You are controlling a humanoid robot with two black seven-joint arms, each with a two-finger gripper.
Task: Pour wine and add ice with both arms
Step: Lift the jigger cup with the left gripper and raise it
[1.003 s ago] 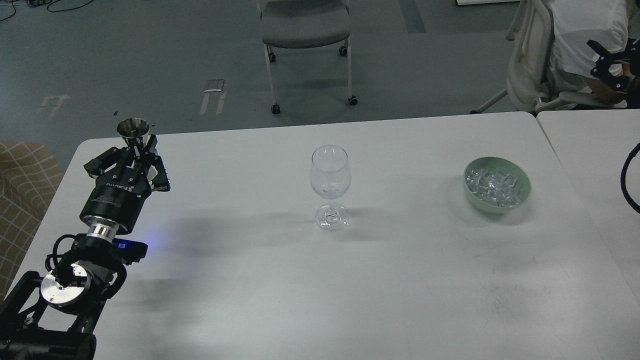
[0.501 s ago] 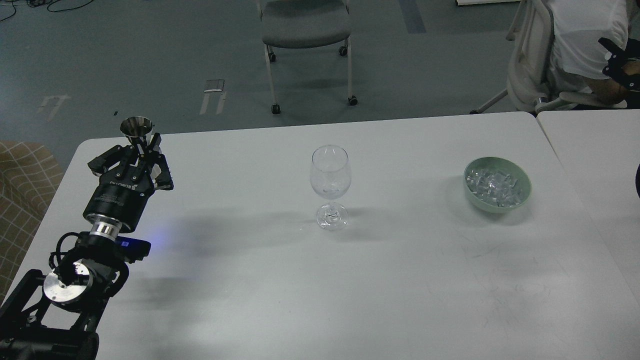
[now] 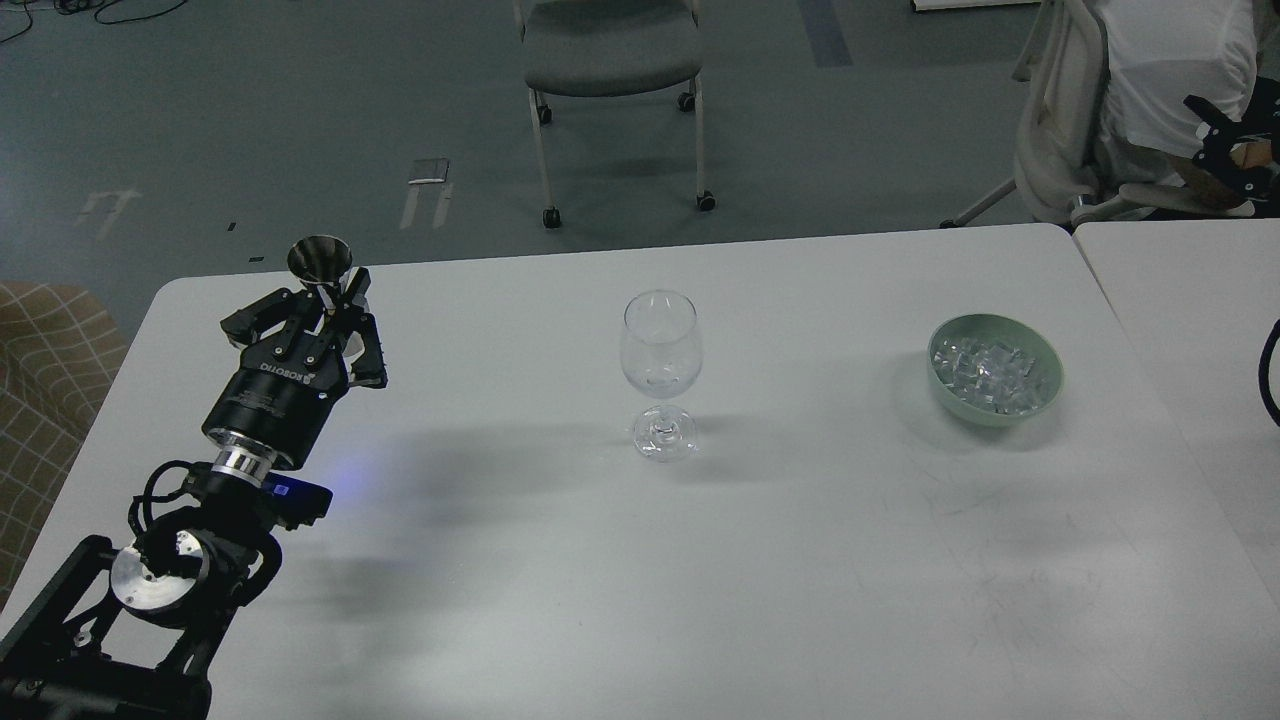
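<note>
1. Our left tool (image 3: 322,300) sits in the upper left of the frame, clenched around the narrow waist of a small metal jigger (image 3: 320,262), whose open cup rises above the fingertips.
2. The jigger's long axis runs roughly bottom to top in the frame, leaning a little to the left, and its mouth opens toward the upper edge. We cannot tell whether it holds any liquid.
3. Our left arm (image 3: 215,490) stretches from the lower left corner up toward the tool, its long axis slanting up and to the right, a blue glow showing beside the wrist.
4. The wine glass (image 3: 660,372) stands upright at the centre of the white surface (image 3: 800,560), stem vertical, mouth toward the top of the frame, well apart from the tool.
5. No wine can be made out in the glass bowl.
6. The ice (image 3: 988,372) lies heaped in a pale green bowl (image 3: 1046,385) at the right of the frame, well apart from the glass.
7. Our right arm (image 3: 1270,372) shows as a dark cable loop at the right edge, and its tool's fingers show in the upper right corner of the frame.
8. Beyond the surface, a grey wheeled chair (image 3: 612,60) stands at the top centre.
</note>
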